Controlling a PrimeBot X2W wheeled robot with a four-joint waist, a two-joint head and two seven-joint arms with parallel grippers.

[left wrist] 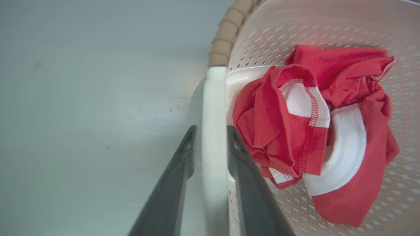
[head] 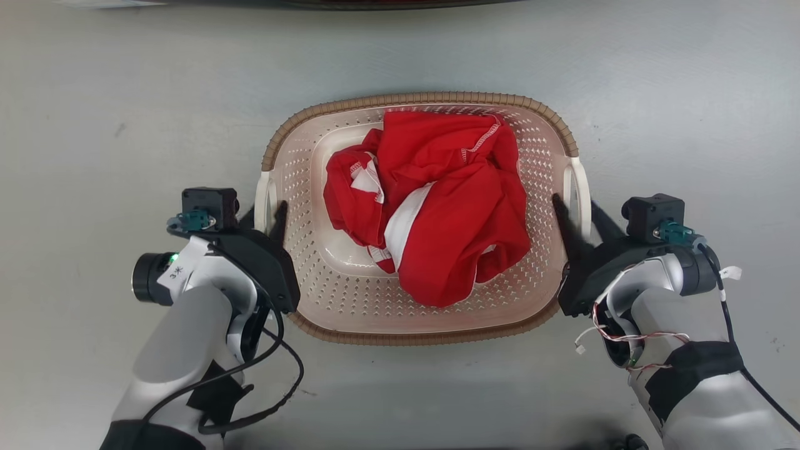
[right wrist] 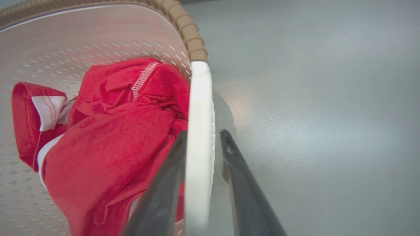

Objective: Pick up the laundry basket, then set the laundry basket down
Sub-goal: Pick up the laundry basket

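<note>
Two-handed grasp before the lift. The laundry basket (head: 425, 100) rests on the grey floor (head: 125, 94), midway between the two arms, with a crumpled red-and-white garment (head: 437, 206) heaped in its middle. The left pincer (head: 267, 212) straddles the white left handle (left wrist: 214, 108), one finger inside the perforated wall and one outside. The right pincer (head: 575, 203) straddles the right handle (right wrist: 198, 108) in the same way. In both wrist views the pincers are only narrowly parted. The inner finger lies against the handle, while a thin gap shows at the outer one, so neither appears to be clamped yet.

The step in hand is judged to be closing on the handles. Both pincers should close fully and together, seated well down the fingers rather than at the tips. The arms should then rise at an equal rate so that the rim stays level. An uneven lift would tip the basket and could shift the garment towards one wall.
</note>
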